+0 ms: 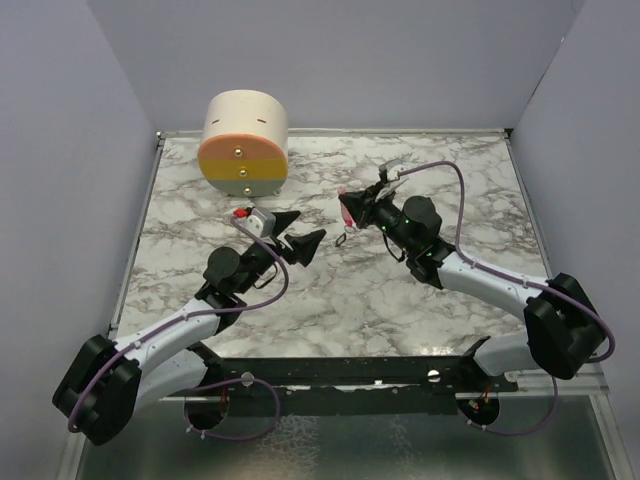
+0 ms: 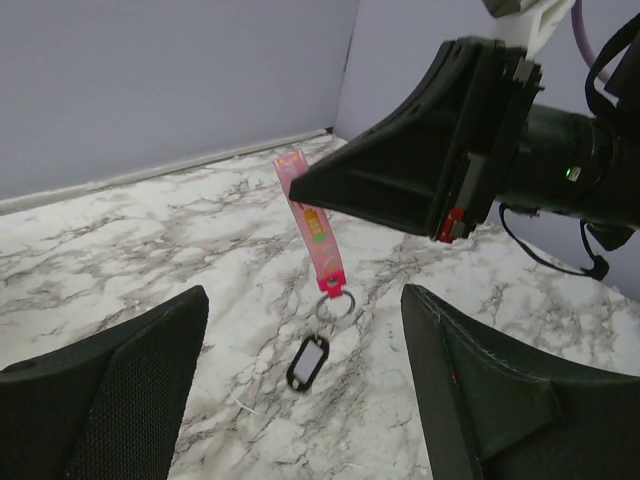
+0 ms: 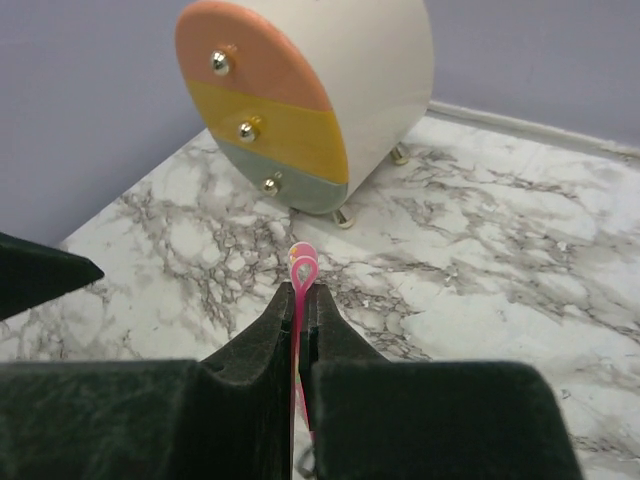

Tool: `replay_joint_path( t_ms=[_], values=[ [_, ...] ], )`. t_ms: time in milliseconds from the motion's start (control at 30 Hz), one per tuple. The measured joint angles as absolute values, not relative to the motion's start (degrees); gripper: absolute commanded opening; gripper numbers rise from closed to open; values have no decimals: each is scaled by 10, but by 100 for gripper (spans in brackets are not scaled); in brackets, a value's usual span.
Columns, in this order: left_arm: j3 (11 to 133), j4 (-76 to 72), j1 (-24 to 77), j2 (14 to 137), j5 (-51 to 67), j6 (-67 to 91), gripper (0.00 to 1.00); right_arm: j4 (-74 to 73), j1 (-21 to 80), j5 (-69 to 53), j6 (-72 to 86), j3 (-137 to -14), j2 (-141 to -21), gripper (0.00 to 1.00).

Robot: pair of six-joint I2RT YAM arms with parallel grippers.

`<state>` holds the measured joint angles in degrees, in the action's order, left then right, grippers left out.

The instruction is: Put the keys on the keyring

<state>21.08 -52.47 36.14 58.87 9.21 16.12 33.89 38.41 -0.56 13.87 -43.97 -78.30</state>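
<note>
1. Marble-pattern worktop [image 1: 330, 300], white with dark grey veins.
2. Round cream drawer unit [image 1: 245, 140] at far left of the worktop, standing on small gold feet [image 3: 345, 218].
3. Three drawer fronts: peach top, yellow middle, grey-green bottom, each with one gold knob [image 3: 220, 63].
4. Plain lavender-grey walls [image 1: 350, 60] on three sides.

- A robotics test cell: plain pale walls [image 1: 60, 150] box in a marble-patterned tabletop [image 1: 400, 300] on three sides.
- A left arm [image 1: 170, 335] and right arm [image 1: 490, 280], trailing purple cables, are bolted to a black rail [image 1: 340, 372].
- A small three-drawer cabinet [image 1: 245, 140] stands at the back.
</note>
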Motion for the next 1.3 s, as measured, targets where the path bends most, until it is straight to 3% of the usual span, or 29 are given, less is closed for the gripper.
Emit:
replay_joint_path(
  t_ms=[400,800,900,1067,1300],
  values=[
    [204,-448,361,509,3,159,82,359,385,-58,171,-443,-872,1],
    [204,-447,361,569,25,134,82,471,385,-68,208,-402,-846,1],
    [204,-460,361,587,43,123,85,481,385,-67,215,-402,-825,1],
    [204,-504,361,617,64,103,99,482,385,-58,225,-421,-799,1],
    [210,-591,371,698,73,71,99,481,385,-39,239,-448,-778,1]
  ],
)
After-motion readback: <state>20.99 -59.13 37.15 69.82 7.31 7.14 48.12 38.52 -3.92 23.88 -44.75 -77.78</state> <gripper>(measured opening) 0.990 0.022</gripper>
